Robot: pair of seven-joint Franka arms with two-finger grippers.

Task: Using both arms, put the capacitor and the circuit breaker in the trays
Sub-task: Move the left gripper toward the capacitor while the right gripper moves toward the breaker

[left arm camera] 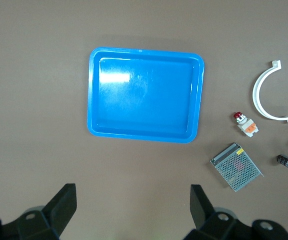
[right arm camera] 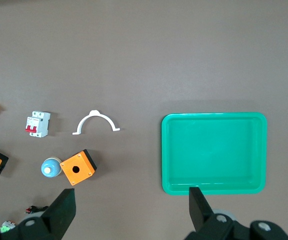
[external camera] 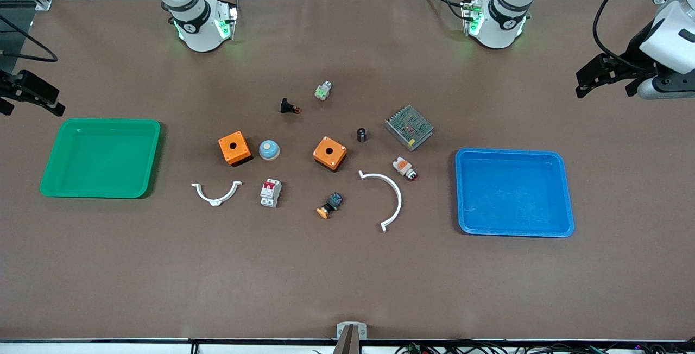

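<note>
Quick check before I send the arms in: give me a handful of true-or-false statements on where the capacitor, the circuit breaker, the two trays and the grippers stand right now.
1. The capacitor stands on the table beside the metal mesh box. True.
2. The circuit breaker already lies in the green tray. False: it lies on the table, nearer the front camera than the blue dome button.
3. The blue tray holds a part. False: nothing lies in it.
4. The left gripper is open, over bare table beside the blue tray. True.
5. The right gripper holds an orange box. False: it is open, holding nothing, at the edge of the green tray.
</note>
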